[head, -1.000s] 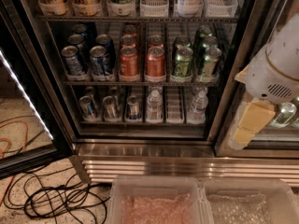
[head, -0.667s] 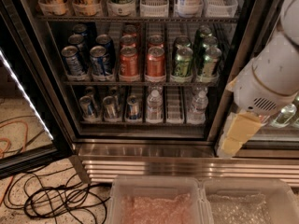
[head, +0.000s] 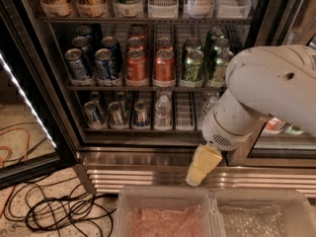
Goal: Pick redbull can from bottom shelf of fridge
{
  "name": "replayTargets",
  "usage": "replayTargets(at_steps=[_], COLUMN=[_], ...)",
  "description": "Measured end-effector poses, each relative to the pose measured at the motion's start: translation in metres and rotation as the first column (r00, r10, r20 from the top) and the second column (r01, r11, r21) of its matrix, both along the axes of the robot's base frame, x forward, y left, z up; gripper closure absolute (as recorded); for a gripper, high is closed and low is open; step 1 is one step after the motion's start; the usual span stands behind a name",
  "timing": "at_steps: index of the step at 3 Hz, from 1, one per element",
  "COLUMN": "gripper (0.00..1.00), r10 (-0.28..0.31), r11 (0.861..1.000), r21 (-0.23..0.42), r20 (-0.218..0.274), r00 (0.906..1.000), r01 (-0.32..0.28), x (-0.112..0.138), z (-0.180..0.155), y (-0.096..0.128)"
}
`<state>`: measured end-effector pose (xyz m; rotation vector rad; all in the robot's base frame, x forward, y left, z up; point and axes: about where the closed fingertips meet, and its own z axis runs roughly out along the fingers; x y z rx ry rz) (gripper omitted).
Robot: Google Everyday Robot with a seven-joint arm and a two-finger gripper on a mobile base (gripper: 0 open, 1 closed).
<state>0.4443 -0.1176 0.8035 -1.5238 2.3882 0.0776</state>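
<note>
The fridge (head: 59, 112) stands with its glass door swung open at the left. On its bottom shelf (head: 143, 129), small slim blue-and-silver cans stand in the left lanes; the redbull can (head: 140, 113) is the right one of them. Clear water bottles (head: 163, 110) stand to their right. My gripper (head: 200, 166), cream-coloured, hangs from the white arm (head: 266, 93) in front of the fridge's ribbed steel base. It is below the shelf and to the right of the cans, touching nothing.
The rack above holds dark-blue (head: 106, 63), orange (head: 164, 65) and green cans (head: 192, 65). The door's white light strip (head: 27, 102) runs at the left. Black and orange cables (head: 49, 209) lie on the floor. Two clear bins (head: 165, 214) sit at the bottom.
The arm has swung left and down across the fridge's right side. The gripper moved from the right door frame to the front of the steel base.
</note>
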Motion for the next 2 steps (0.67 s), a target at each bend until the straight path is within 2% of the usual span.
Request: replayTargets(at_steps=[1, 2], gripper=[0.0, 0.0], r10=[0.0, 0.01], r11=[1.0, 1.0], r21=[0.0, 0.018], r20=[0.0, -0.004], r00=[1.0, 0.9999], r01=[0.0, -0.01], x=[0.0, -0.003], z=[0.0, -0.016], y=[0.0, 0.011])
